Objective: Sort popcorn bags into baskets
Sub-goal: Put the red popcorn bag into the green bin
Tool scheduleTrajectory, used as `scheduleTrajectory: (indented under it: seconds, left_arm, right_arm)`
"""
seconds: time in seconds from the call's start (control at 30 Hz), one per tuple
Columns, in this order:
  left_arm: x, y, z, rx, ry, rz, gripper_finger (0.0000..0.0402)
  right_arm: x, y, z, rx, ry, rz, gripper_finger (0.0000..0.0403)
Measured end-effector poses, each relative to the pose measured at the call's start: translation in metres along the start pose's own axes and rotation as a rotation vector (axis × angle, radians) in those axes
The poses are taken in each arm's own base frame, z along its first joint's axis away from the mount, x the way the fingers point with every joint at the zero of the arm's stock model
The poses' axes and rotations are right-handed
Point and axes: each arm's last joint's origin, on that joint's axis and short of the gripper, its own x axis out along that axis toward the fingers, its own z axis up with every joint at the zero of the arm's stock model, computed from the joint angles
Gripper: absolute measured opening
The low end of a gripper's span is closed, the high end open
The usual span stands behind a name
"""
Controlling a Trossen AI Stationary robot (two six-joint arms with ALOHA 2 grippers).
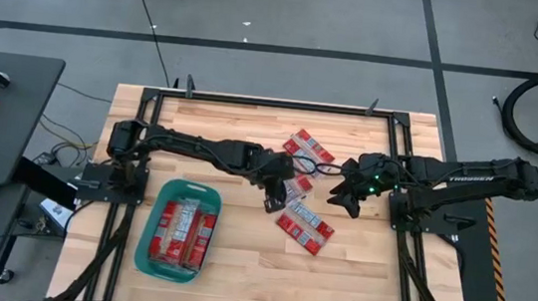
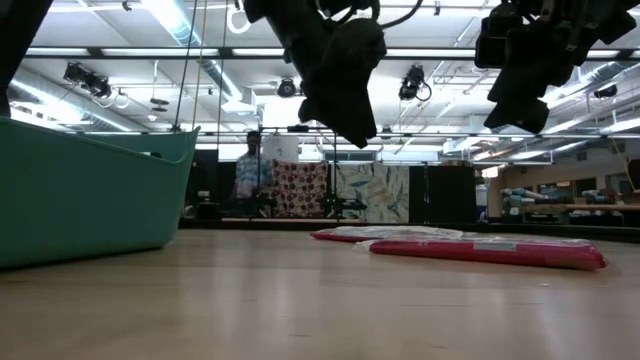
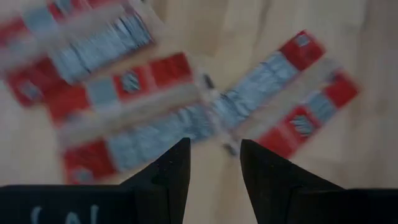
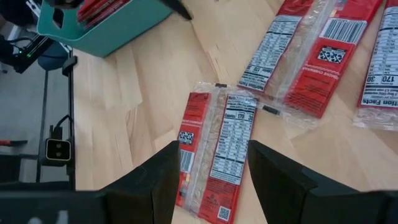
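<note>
**Both grippers up over the loose bags, nothing picked**

Quick count for you: one teal basket near the front left of the table, with a stack of red bags already lying in it. I can't count that stack for sure, it looks like three or so. Out on the wood in the middle there's a loose cluster. From above you can make out a bag at the far end, another bag at the near end, and at least one more tucked between them under the arms. Your right wrist cam shows three packets label-side up, and one lies right ahead of the fingers.

Poses: your left arm reaches from its base across to the middle, with the left gripper hanging above the cluster. Its fingers are spread with nothing between them. The right gripper comes in from the other side, also raised, jaws apart and empty.

From table height both grippers are clearly off the surface and the bags lie flat below. There's also a person standing way back in the room
</note>
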Motion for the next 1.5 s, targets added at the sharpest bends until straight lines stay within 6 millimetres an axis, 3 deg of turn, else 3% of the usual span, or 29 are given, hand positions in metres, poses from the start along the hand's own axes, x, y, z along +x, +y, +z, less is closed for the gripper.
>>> scheduleTrajectory:
  seconds: [0.3,0.6,1.0,1.5]
  left_arm:
    - [0.004,0.020,0.004,0.286,-0.010,0.210,0.0144]
    - [0.031,0.050,-0.008,0.391,0.054,0.172,0.0144]
    - [0.072,0.052,-0.033,0.838,0.255,0.095,0.0144]
    - [0.092,0.056,-0.045,0.955,0.350,0.110,0.0143]
  right_arm:
    - [0.000,-0.001,0.001,0.000,-0.018,-0.025,0.0192]
    - [0.000,-0.001,0.002,0.001,-0.044,-0.052,0.0192]
    - [0.000,-0.001,0.003,0.021,-0.061,-0.065,0.0192]
    - [0.001,-0.001,0.003,0.050,-0.065,-0.060,0.0192]
